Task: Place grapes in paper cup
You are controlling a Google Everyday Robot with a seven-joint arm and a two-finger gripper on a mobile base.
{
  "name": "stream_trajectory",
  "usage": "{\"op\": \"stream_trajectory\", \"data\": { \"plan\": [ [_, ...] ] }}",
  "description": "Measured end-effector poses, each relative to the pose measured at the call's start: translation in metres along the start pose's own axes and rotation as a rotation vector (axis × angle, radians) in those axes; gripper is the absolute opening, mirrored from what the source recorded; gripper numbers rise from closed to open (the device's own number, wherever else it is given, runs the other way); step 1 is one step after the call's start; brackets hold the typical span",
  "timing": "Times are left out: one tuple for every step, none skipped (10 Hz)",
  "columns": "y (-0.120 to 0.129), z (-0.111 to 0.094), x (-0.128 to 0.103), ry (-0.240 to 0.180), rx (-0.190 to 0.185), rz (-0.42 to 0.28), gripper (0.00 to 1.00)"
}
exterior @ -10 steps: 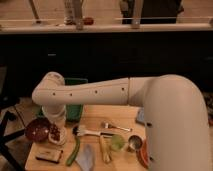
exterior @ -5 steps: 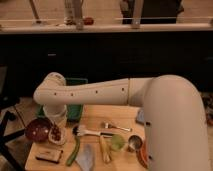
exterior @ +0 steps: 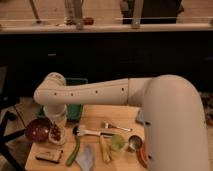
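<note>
The grapes (exterior: 55,132) are a small dark red bunch at the left of the wooden table, right of the maroon bowl. They sit against a short white shape that I take for the paper cup (exterior: 60,139). I cannot tell whether they are inside it or just above it. My gripper (exterior: 56,126) hangs straight down from the white arm's elbow, directly over the grapes and cup. The wrist hides most of it.
A dark maroon bowl (exterior: 37,129) stands left of the cup. A green bin (exterior: 76,106) is behind it. On the table (exterior: 100,117) lie a brush (exterior: 90,133), a long green vegetable (exterior: 74,150), a pale-green fruit (exterior: 117,142), a metal cup (exterior: 134,144), a dark bar (exterior: 49,156) and a grey cloth (exterior: 86,159).
The arm's elbow has not moved sideways. The gripper stays over the grapes and cup.
</note>
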Motion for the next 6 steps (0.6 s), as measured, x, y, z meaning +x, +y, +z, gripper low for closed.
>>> {"op": "stream_trajectory", "data": {
  "plan": [
    [0.0003,0.0006,0.0003,0.000,-0.001,0.001,0.78],
    [0.0005,0.0012,0.0004,-0.001,-0.002,0.001,0.80],
    [0.0002,0.0012,0.0001,-0.001,-0.001,0.000,0.80],
    [-0.0002,0.0012,-0.0001,0.001,-0.001,0.000,0.80],
    [-0.0007,0.0008,-0.0006,0.005,-0.001,-0.001,0.80],
    [-0.0010,0.0005,-0.0010,0.009,0.000,-0.003,0.80]
  ]
}}
